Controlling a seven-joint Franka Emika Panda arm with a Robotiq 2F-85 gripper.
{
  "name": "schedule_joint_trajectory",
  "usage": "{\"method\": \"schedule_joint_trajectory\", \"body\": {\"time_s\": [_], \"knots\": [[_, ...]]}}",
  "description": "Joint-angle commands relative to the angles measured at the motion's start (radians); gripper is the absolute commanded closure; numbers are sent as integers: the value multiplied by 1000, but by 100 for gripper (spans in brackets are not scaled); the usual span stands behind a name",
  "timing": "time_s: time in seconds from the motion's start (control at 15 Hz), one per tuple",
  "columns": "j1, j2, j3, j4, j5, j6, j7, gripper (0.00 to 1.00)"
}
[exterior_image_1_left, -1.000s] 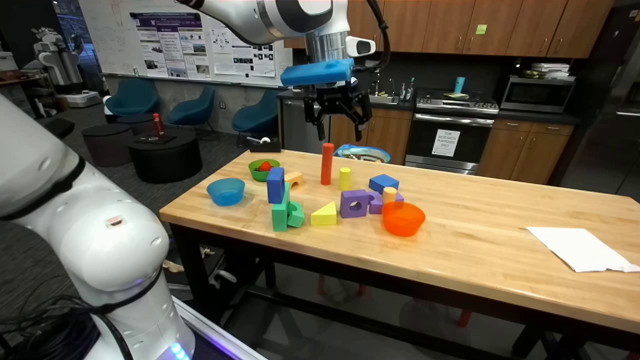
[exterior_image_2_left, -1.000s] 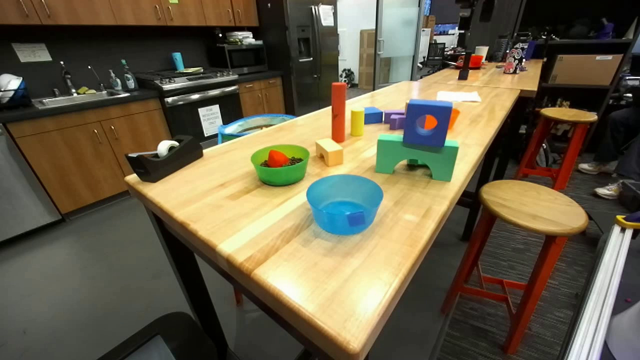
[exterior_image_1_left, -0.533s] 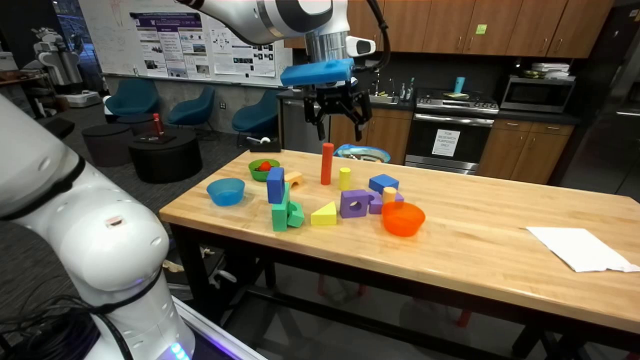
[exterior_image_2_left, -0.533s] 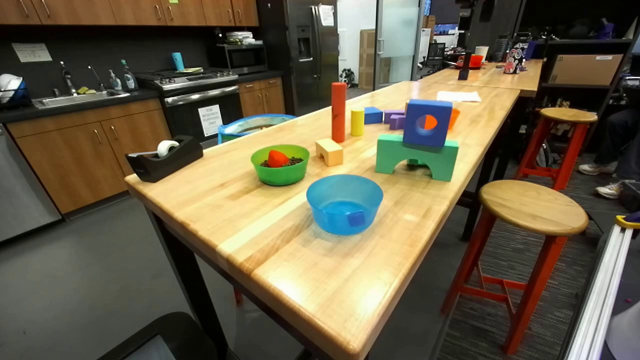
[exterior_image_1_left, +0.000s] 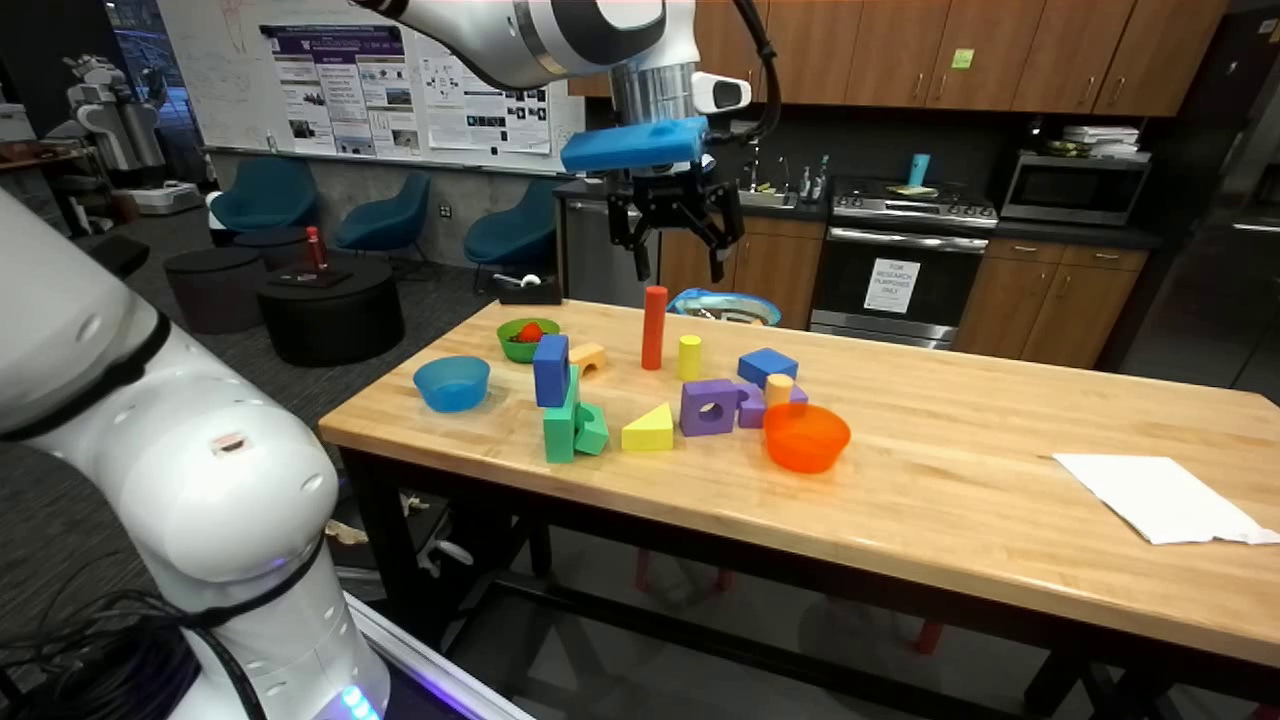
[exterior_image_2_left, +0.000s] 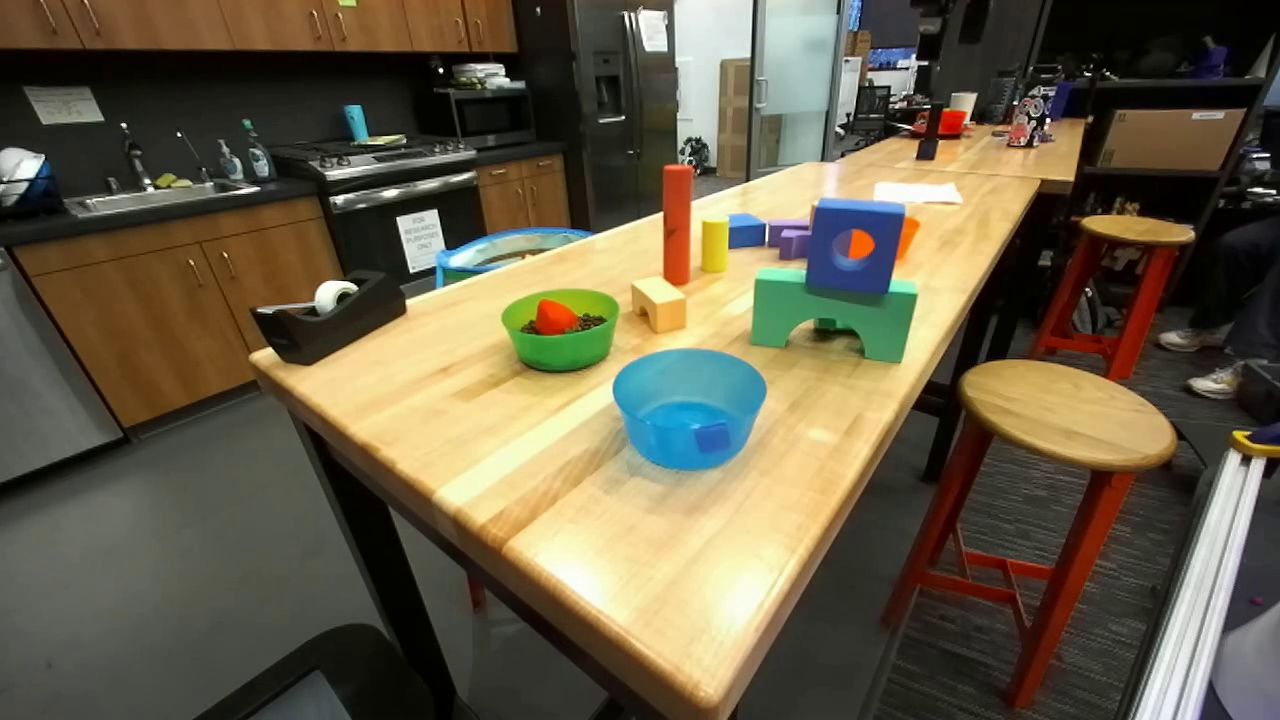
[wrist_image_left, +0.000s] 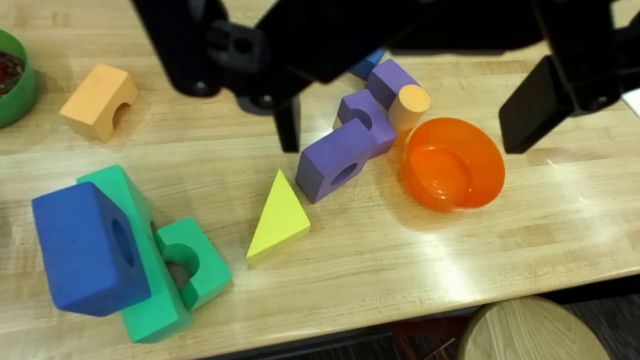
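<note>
High over the wooden table, my gripper (exterior_image_1_left: 680, 268) stands open, its black fingers (wrist_image_left: 530, 110) wide apart and nothing held. Below, in the wrist view, lie a purple block with a hole (wrist_image_left: 332, 160), other purple blocks, a tan cylinder (wrist_image_left: 407, 107) and an orange bowl (wrist_image_left: 455, 165). A yellow wedge (wrist_image_left: 280, 220) is beside them. The blue block with a hole (exterior_image_2_left: 830, 270) rests on a green arch (exterior_image_2_left: 780, 305); a smaller green block (wrist_image_left: 200, 265) leans close by. A red cylinder (exterior_image_1_left: 653, 330) and a shorter yellow cylinder (exterior_image_1_left: 690, 358) stand upright in both exterior views.
A blue bowl (exterior_image_2_left: 690, 410) and a green bowl (exterior_image_2_left: 560, 345) holding a red piece and dark bits stand near the table's end. Also there are a tan arch (exterior_image_2_left: 660, 303), tape dispenser (exterior_image_2_left: 330, 315), white paper (exterior_image_1_left: 1160, 490) and wooden stool (exterior_image_2_left: 1065, 415).
</note>
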Motion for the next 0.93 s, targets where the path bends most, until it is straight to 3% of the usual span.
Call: {"method": "schedule_joint_trajectory", "body": {"time_s": [0.0, 0.47, 0.87], "knots": [[4, 2, 2, 4, -18, -1, -33, 0], [57, -3, -43, -22, 40, -6, -268, 0], [90, 2, -73, -66, 165, -31, -399, 0]]}}
